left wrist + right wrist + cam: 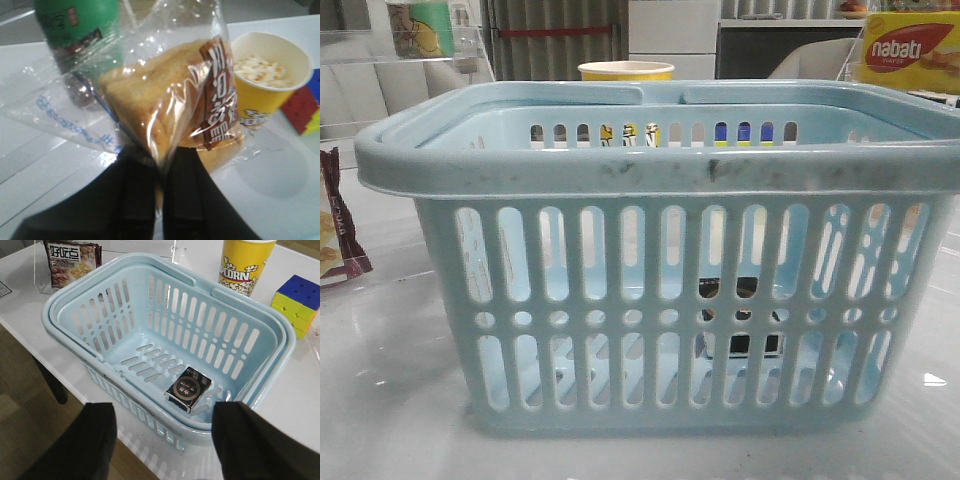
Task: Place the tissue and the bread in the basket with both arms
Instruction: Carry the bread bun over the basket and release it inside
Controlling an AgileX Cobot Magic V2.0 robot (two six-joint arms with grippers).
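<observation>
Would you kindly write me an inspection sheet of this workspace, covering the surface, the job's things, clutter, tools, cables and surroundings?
Surface: white glossy table, reflective.
Basket: light blue, upright, rim scuffed and dirty, handles folded down.
Tissue: black pack lying flat on the basket floor.
Bread: in clear wrapper, pinched by the left tool, not yet in the basket.
Clutter: yellow popcorn cup, colour cube, green bottle, snack packet, Nabati box.
Left tool: shut on the bread's wrapper.
Right tool: open, empty, above the basket's near rim.
Cables: nothing seen.
Surroundings: wooden floor beside the table; shelving behind.
</observation>
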